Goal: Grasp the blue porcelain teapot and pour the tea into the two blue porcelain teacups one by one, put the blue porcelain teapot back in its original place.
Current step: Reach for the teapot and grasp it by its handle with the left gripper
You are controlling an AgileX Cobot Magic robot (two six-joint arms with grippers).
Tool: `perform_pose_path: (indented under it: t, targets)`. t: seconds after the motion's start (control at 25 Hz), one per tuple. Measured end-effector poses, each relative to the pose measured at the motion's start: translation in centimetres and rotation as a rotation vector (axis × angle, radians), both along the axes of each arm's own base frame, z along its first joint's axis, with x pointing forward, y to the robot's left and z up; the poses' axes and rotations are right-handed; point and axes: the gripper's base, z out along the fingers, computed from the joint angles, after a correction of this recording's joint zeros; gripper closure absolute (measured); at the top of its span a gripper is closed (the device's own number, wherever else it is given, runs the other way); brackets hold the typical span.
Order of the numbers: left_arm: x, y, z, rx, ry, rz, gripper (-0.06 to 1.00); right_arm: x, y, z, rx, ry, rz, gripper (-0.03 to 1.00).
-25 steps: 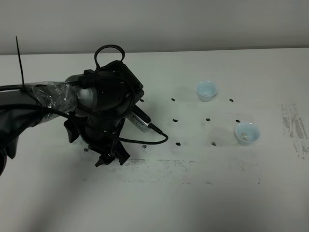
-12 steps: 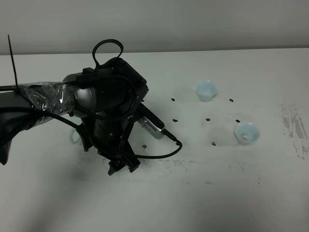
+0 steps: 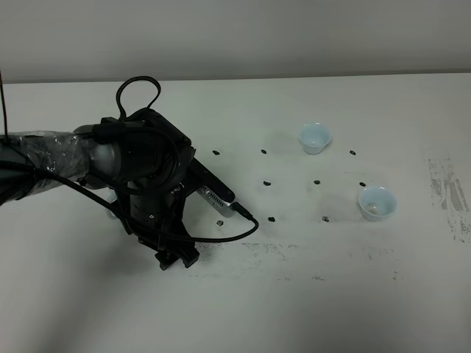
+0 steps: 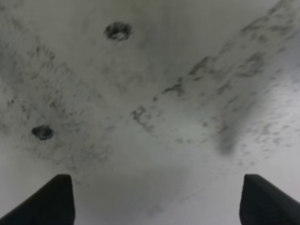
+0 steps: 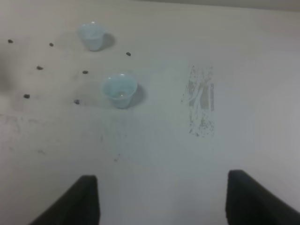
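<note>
**Both grippers empty over the tabletop, teacups off to the right**

The white tabletop (image 3: pixel 294 309) fills nearly everything, smudged grey along its middle and bearing a scuffed patch (image 3: pixel 449 195) near its right edge. My left arm (image 3: pixel 143 165) is the biggest thing on it – a black bulk, wrapped in clear plastic further back, bent low over the left half with a cable (image 3: pixel 228 235) looping out from it. I can see only a pale bit of the blue porcelain teapot, just left of and behind my left gripper; my arm covers the rest.

My left gripper (image 4: pixel 157 199) points down at bare, speckled tabletop, its two dark fingertips (image 4: pixel 56 199) spread wide with nothing between them. My right gripper (image 5: pixel 161 197) is likewise spread wide and holds nothing, looking out over the right side of the tabletop.

The two cups stand upright and well apart from each other – the far teacup (image 3: pixel 314 137) toward the back, the near teacup (image 3: pixel 377 203) closer to the front and further right, not far from the scuffed patch. Small dark marks (image 3: pixel 267 182) dot the tabletop between the cups and my left arm.
</note>
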Motion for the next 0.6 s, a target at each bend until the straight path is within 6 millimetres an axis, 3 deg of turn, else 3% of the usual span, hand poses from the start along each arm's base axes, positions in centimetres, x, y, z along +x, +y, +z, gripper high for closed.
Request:
perform_pose_path:
  t: [0.6]
  targets:
    - [0.2,1.3,0.1,0.104,-0.033,0.102,0.26,0.0,0.0,0.0,0.0,0.0,0.0,0.38]
